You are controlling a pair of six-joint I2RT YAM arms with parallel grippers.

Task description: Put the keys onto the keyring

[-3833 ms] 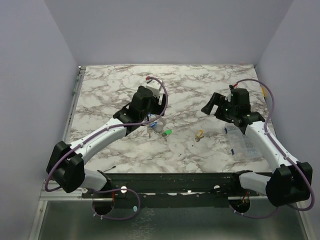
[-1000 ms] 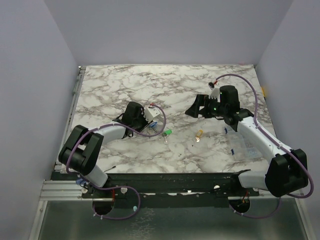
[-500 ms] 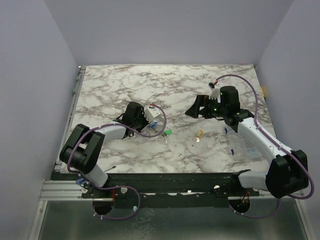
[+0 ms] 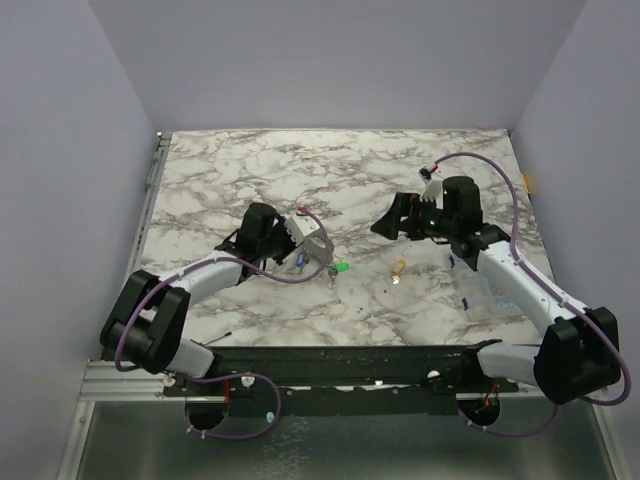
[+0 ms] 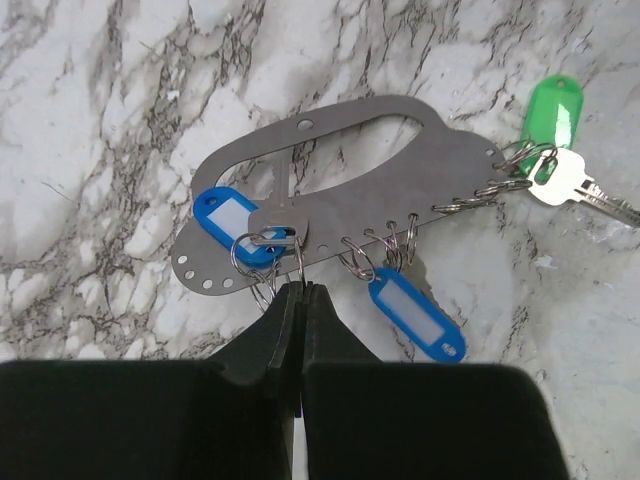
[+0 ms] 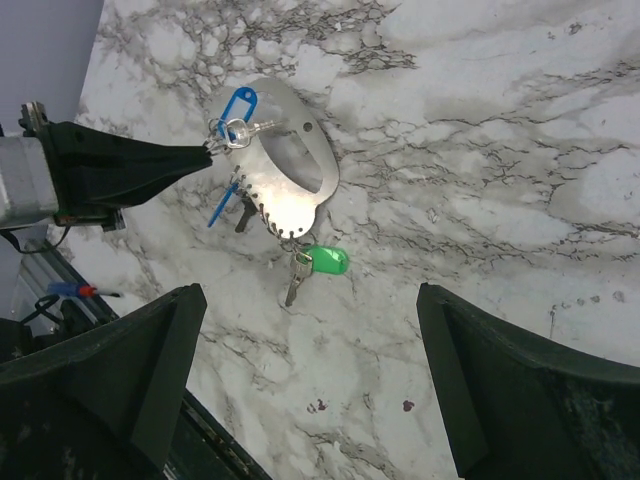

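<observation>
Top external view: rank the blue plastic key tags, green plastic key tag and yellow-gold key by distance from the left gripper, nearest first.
1. Blue plastic key tags: right at the tip of the left gripper.
2. Green plastic key tag: just to the right.
3. Yellow-gold key: farther right, mid-table.

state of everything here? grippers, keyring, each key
flat grey metal oval keyring plate: being lifted off the marble table
left gripper: shut, tips at the plate's small rings
right gripper: open, empty
green-tagged silver key: appears linked by rings to the plate's end
blue plastic tag nearest the left gripper: ringed on, lying on the plate
second blue plastic tag: ringed to the plate's edge, beside it
yellow-gold key: loose, apart from the plate
</observation>
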